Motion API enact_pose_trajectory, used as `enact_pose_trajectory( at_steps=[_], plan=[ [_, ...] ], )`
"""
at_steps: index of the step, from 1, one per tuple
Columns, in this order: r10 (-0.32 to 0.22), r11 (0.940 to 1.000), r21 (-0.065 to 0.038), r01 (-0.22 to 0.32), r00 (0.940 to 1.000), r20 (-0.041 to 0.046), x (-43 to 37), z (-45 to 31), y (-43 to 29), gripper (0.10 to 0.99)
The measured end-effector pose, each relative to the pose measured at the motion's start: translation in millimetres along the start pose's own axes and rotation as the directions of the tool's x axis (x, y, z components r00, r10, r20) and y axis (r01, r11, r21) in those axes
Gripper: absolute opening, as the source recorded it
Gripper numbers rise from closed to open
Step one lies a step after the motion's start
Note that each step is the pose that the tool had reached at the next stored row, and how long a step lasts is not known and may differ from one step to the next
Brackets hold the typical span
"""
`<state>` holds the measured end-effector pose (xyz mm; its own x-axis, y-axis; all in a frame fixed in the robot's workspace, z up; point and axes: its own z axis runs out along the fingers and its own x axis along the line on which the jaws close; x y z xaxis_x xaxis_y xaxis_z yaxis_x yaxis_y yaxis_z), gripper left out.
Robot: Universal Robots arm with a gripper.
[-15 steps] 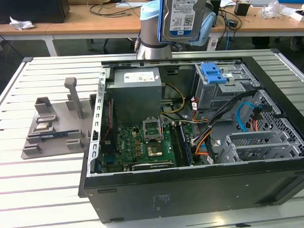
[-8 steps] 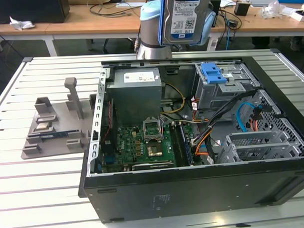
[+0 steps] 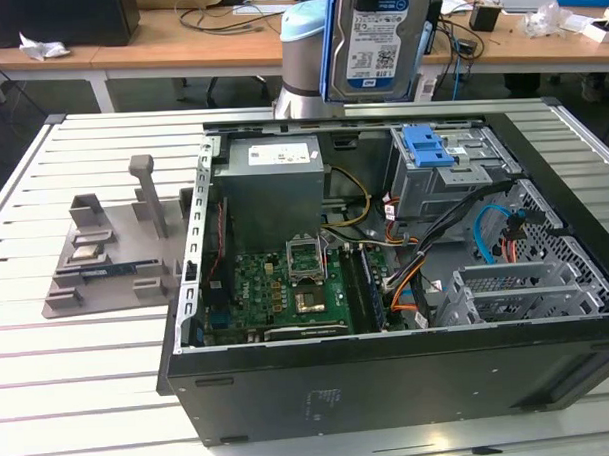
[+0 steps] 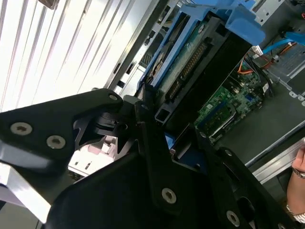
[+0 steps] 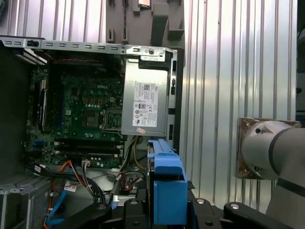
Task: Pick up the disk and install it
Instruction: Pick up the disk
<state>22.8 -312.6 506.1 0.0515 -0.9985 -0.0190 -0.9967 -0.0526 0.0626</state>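
The disk (image 3: 378,40), a silver hard drive with a white-and-blue label in a blue carrier, hangs upright in the air above the back wall of the open computer case (image 3: 390,385). In the second wrist view my gripper (image 4: 159,119) is shut on the disk (image 4: 205,62), its black fingers (image 4: 143,112) clamping the blue-framed end. In the first wrist view the disk (image 5: 167,186) appears edge-on between the gripper's (image 5: 167,212) black links, above the case's inside. A drive bay with a blue latch (image 3: 427,147) sits at the back of the case, below the disk.
Inside the case are a grey power supply (image 3: 273,184), the green motherboard (image 3: 287,289) and loose cables (image 3: 425,254). A grey fixture (image 3: 115,255) stands on the slatted table at the exterior view's left. A person's hand (image 4: 299,162) shows beside the case. Cluttered desks (image 3: 178,32) stand behind.
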Motion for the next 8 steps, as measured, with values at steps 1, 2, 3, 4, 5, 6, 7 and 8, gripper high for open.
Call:
enact_pose_trajectory(
  at_steps=[1,2,3,4,5,6,7,8],
  plan=[
    [0.0,1.0,0.0,0.0,1.0,0.0001,2.1,0.0,0.1,0.369],
    [0.0,1.0,0.0,0.0,1.0,0.0,4.8,0.0,0.2,0.369],
    [0.0,1.0,0.0,0.0,1.0,0.0001,6.7,0.0,0.3,0.369],
    [0.001,1.0,0.0,-0.001,1.0,0.0001,9.5,-0.1,0.5,0.369],
    [0.001,1.0,0.0,-0.001,1.0,0.0001,11.7,-0.1,0.6,0.369],
    [0.001,1.0,0.0,-0.001,1.0,0.0002,14.1,-0.1,0.7,0.369],
    [0.001,1.0,0.0,-0.001,1.0,0.0001,16.4,-0.1,0.8,0.369],
    [0.001,1.0,0.0,-0.001,1.0,0.0002,18.4,-0.1,0.9,0.369]
  ],
)
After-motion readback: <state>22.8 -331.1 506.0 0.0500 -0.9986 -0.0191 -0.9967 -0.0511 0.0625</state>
